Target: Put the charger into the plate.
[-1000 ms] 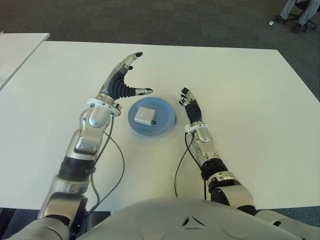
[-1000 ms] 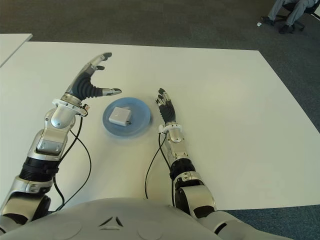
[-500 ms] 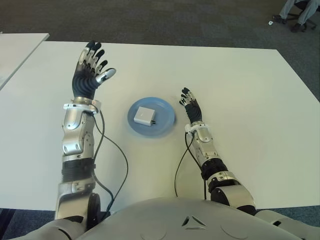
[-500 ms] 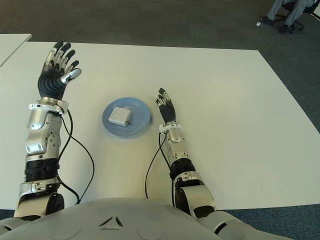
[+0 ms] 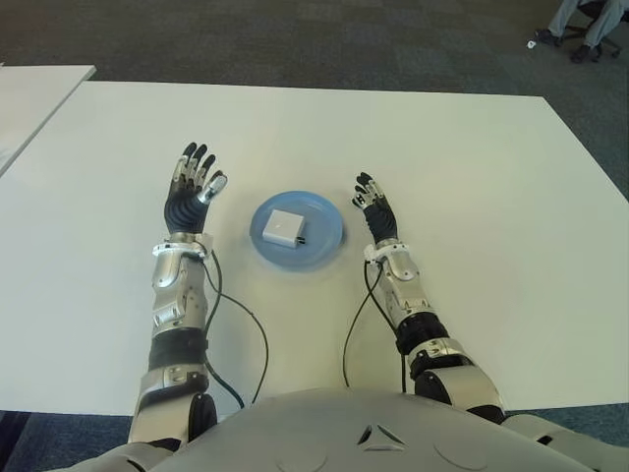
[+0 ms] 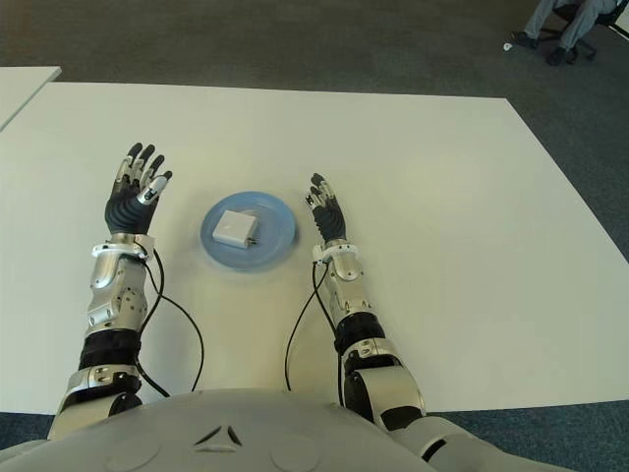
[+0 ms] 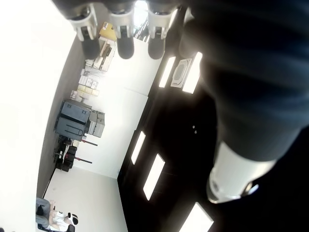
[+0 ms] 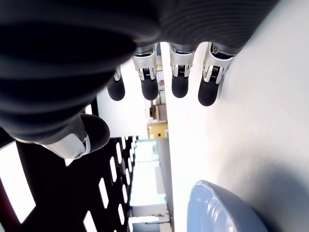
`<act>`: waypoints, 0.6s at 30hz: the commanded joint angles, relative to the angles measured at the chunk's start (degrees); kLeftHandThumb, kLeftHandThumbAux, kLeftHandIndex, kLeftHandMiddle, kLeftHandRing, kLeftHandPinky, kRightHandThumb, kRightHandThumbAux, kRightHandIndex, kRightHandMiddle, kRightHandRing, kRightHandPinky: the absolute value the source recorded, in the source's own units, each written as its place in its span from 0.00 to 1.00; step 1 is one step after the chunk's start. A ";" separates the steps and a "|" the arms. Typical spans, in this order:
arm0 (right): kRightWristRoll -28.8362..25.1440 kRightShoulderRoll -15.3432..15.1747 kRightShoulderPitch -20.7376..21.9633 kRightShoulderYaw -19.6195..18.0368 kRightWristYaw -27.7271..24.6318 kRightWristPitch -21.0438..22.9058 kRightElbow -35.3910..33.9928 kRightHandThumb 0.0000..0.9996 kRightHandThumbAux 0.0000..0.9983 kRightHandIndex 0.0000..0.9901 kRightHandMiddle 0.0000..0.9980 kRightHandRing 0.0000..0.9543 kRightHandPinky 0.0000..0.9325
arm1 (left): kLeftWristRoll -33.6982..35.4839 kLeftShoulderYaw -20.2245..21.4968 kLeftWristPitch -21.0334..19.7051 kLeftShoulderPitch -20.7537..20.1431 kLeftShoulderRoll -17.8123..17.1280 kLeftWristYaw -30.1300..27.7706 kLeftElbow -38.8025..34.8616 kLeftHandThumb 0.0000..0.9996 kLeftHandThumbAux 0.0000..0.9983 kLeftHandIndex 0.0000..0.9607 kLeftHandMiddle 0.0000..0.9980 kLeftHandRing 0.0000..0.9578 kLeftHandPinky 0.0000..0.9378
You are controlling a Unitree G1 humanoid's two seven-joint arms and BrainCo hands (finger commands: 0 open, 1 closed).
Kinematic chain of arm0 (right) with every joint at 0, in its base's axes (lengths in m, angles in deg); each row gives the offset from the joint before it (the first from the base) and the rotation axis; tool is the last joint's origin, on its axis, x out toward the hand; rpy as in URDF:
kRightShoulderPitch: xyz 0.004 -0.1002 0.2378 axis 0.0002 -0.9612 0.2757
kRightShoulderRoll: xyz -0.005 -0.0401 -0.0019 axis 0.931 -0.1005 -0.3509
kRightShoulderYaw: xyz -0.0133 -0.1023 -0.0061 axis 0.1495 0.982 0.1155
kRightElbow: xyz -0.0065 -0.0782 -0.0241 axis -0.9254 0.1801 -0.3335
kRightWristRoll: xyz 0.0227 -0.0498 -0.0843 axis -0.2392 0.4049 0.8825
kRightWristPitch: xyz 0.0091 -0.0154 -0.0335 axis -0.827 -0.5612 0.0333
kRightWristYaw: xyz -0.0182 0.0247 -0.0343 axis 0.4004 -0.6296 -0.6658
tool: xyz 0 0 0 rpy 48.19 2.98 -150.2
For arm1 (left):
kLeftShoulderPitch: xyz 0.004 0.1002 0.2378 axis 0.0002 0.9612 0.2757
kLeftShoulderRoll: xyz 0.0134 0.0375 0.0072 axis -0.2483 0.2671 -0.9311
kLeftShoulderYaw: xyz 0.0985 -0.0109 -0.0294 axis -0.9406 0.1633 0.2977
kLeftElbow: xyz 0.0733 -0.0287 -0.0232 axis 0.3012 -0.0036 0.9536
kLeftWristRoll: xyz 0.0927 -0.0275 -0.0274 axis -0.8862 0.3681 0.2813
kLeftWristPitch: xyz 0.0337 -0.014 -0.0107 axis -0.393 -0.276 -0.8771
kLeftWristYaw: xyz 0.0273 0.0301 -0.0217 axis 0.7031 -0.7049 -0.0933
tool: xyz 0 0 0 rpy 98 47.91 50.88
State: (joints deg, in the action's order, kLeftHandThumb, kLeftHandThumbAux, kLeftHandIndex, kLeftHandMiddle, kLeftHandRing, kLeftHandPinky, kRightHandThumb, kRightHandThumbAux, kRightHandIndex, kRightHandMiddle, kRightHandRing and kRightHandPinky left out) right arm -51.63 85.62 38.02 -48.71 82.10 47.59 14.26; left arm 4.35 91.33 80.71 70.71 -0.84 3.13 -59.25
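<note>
A white square charger lies flat inside the round blue plate at the middle of the white table. My left hand is left of the plate, apart from it, fingers straight and spread, holding nothing. On the plate's right side my right hand stands open too, its fingers extended and empty, the plate's rim showing close by in the right wrist view.
A second white table edge shows at the far left. Black cables run from both wrists back over the table toward my body. A person's legs and chair are at the far right on the dark carpet.
My left arm has drawn back from over the far table and come down nearer, left of the plate, hand still open. Charger, plate and right hand have not moved.
</note>
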 commanded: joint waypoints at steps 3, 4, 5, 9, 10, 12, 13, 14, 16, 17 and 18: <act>-0.05 1.01 -2.08 -0.23 0.12 2.32 -0.61 0.00 0.49 0.00 0.04 0.02 0.01 | -2.73 -1.40 3.84 2.74 0.77 -1.15 4.69 0.00 0.77 0.00 0.00 0.00 0.01; -0.07 0.98 -2.16 -0.23 0.08 2.40 -0.76 0.00 0.49 0.00 0.04 0.02 0.01 | -2.78 -1.46 4.08 2.75 0.81 -1.13 4.79 0.00 0.76 0.00 0.00 0.00 0.01; 0.00 0.89 -2.22 -0.22 0.11 2.40 -0.80 0.00 0.49 0.00 0.04 0.02 0.01 | -2.94 -1.61 4.48 2.84 0.79 -1.46 6.06 0.00 0.76 0.00 0.00 0.00 0.01; 0.49 0.51 -2.50 -0.14 0.47 2.46 -1.04 0.00 0.50 0.00 0.04 0.02 0.01 | -4.93 -2.98 5.52 3.01 -0.01 -2.10 10.26 0.00 0.74 0.00 0.01 0.00 0.00; 0.60 0.49 -2.52 -0.12 0.58 2.46 -0.99 0.00 0.50 0.00 0.04 0.02 0.01 | -5.74 -3.42 5.51 2.88 -0.44 -1.95 10.85 0.00 0.74 0.00 0.01 0.00 0.00; 0.70 0.43 -2.64 -0.12 0.62 2.41 -0.97 0.00 0.51 0.00 0.04 0.02 0.01 | -7.12 -4.14 5.54 2.67 -1.04 -1.61 11.76 0.00 0.73 0.00 0.01 0.00 0.00; 0.72 0.40 -2.71 -0.12 0.59 2.38 -0.98 0.00 0.51 0.00 0.04 0.02 0.01 | -7.71 -4.40 5.56 2.59 -1.22 -1.44 12.09 0.00 0.72 0.00 0.01 0.00 0.00; 0.73 0.39 -2.76 -0.12 0.58 2.32 -0.97 0.00 0.52 0.00 0.04 0.02 0.01 | -8.60 -4.82 5.40 2.41 -1.55 -1.07 12.52 0.00 0.71 0.00 0.01 0.00 0.00; 0.72 0.41 -2.90 -0.11 0.55 2.23 -1.01 0.00 0.52 0.00 0.04 0.02 0.01 | -9.82 -5.42 5.18 2.24 -2.00 -0.48 13.03 0.00 0.71 0.00 0.01 0.00 0.00; 0.70 0.42 -2.97 -0.11 0.54 2.19 -1.06 0.00 0.52 0.00 0.04 0.02 0.01 | -10.22 -5.62 5.12 2.23 -2.14 -0.26 13.15 0.00 0.70 0.00 0.01 0.00 0.00; 0.63 0.46 -3.02 -0.13 0.49 2.15 -1.08 0.00 0.52 0.00 0.04 0.02 0.01 | -10.91 -5.89 4.96 2.22 -2.33 0.07 13.26 0.00 0.70 0.00 0.01 0.00 0.00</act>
State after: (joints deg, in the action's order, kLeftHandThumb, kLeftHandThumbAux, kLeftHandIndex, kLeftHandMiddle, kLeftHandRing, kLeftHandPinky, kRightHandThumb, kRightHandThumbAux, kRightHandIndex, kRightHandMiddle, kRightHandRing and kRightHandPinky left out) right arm -51.22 85.35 36.76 -48.67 82.52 48.36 12.55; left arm -4.55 86.60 86.55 72.94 -2.39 2.13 -47.76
